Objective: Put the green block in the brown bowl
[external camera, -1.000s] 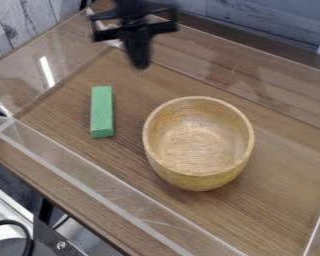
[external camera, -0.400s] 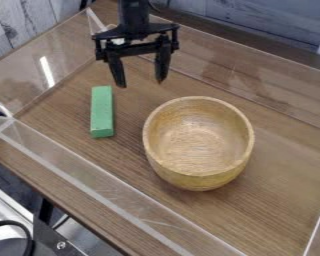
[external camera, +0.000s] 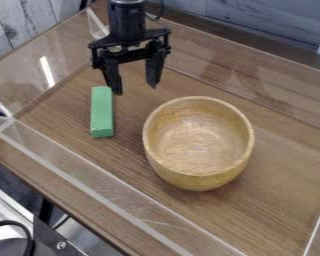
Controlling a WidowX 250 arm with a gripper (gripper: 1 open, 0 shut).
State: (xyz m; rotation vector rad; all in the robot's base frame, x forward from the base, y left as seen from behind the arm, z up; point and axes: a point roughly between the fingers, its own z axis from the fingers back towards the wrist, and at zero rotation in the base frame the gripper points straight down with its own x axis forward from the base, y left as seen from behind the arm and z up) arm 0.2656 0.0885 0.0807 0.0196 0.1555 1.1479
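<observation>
1. The black gripper [external camera: 132,78] is hanging over the far left part of the wooden table [external camera: 270,215], pointing straight down from a dark wrist that is entering at the top edge of the picture.
2. Its two fingers [external camera: 109,78] are standing spread wide apart, with bare tabletop showing in the gap between them; nothing is being held.
3. The fingertips are hovering just beyond the far end of the green block [external camera: 103,110]; whether the left finger is touching the block cannot be told, and the block's far end is sitting right below that finger in the picture.
4. The green block is lying flat on the table, its long side running away from the camera, left of the brown bowl [external camera: 199,142] and clearly apart from it.
5. The brown bowl is sitting upright near the middle of the table, its wood grain showing in rings on the inside; its hollow is holding nothing.
6. The gripper is standing to the upper left of the bowl, not over it and not touching its rim.
7. A clear plastic wall [external camera: 49,165] is running around the work area, its near edge crossing the lower left of the picture and catching a bright reflection on the left side.
8. Pale wooden boards [external camera: 23,25] are showing behind the table at the upper left.
</observation>
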